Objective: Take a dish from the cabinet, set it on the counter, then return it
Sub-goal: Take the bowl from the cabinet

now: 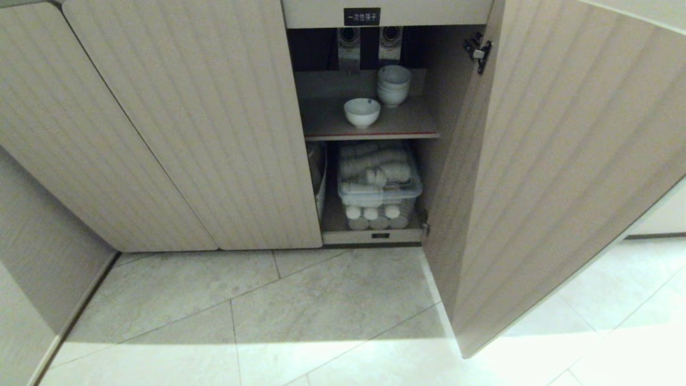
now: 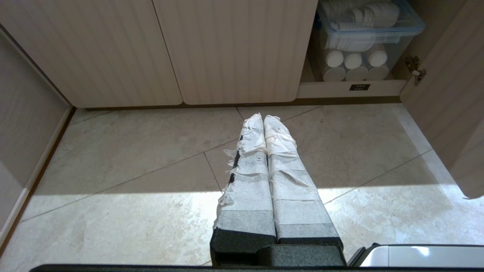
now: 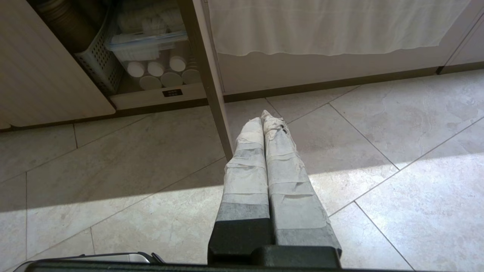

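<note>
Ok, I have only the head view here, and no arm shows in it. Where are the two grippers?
Observer: The left gripper is shut and empty. It points at the floor tiles in front of the closed doors.
Operator: And the right one?
Observer: The right gripper is also shut and holds nothing. It is low over the tiles, near the lower edge of the open door.
Operator: What is beyond that door? It blocks my view.
Observer: A white cloth hangs down there, ending above the floor.
</note>
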Controlling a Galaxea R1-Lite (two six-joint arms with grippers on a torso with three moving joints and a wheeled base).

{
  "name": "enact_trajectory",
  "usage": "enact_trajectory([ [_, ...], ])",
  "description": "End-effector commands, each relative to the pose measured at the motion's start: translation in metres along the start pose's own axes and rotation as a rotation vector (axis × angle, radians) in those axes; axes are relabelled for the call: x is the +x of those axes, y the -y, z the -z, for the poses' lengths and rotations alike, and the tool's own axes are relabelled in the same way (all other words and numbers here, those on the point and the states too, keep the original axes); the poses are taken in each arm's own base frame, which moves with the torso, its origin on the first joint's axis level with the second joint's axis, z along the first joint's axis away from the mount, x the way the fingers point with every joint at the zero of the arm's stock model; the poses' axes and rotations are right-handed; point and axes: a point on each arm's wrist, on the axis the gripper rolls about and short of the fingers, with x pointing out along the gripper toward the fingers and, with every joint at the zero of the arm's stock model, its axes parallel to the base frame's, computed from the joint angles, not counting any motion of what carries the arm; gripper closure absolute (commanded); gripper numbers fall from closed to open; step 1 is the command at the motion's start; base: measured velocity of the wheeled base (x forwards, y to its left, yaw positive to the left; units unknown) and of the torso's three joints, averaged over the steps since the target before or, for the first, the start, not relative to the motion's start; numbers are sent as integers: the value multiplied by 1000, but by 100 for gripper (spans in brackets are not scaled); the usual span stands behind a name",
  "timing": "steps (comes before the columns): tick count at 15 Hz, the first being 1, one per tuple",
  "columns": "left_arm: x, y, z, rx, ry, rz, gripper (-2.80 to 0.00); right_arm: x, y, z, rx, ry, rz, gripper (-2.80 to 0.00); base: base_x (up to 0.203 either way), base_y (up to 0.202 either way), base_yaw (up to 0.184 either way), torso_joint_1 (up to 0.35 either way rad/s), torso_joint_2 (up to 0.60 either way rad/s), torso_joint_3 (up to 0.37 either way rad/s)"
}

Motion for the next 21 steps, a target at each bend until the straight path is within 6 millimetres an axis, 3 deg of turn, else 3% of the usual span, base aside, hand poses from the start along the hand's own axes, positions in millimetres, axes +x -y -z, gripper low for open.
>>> enact_trajectory([
  [1, 0, 0, 0, 0, 1, 0, 0, 0, 0, 0, 0, -1, 1, 0, 0, 0, 0, 0, 0, 0],
  [21, 0, 0, 0, 0, 1, 0, 0, 0, 0, 0, 0, -1, 1, 0, 0, 0, 0, 0, 0, 0],
])
